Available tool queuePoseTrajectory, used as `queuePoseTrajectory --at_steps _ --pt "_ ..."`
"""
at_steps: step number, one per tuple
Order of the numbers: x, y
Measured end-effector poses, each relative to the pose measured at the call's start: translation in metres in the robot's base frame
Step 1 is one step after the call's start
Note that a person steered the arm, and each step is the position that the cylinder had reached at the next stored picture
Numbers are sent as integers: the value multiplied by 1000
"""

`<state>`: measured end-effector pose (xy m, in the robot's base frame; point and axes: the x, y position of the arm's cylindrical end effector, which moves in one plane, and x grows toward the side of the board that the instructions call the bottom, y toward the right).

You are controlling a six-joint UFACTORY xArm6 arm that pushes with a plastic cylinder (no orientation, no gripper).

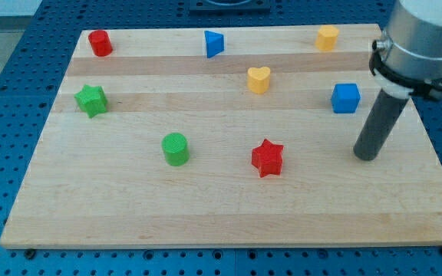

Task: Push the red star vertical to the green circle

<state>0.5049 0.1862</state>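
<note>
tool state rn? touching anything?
No gripper, just the rod. My tip is on the board, touching no block: right of the red star, below the blue cube.

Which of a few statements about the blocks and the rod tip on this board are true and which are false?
1. My tip touches the red star. False: it stands apart, toward the view's right of the star.
2. The green circle lies to the view's left of the red star. True.
3. The blue cube is near the view's bottom edge. False: it sits in the upper right part.
4. The yellow heart lies above the red star in the view. True.
5. The green star is near the board's left edge. True.
</note>
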Motion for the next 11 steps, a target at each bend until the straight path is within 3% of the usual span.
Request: queuePoseTrajectory --at_steps 2,4,5,6,7,9,11 --pt "7 -100" --pt "-11 -103" --pt "-19 -140" --pt "0 -198" --pt "3 -198" --pt "6 -119" --pt "35 -208"
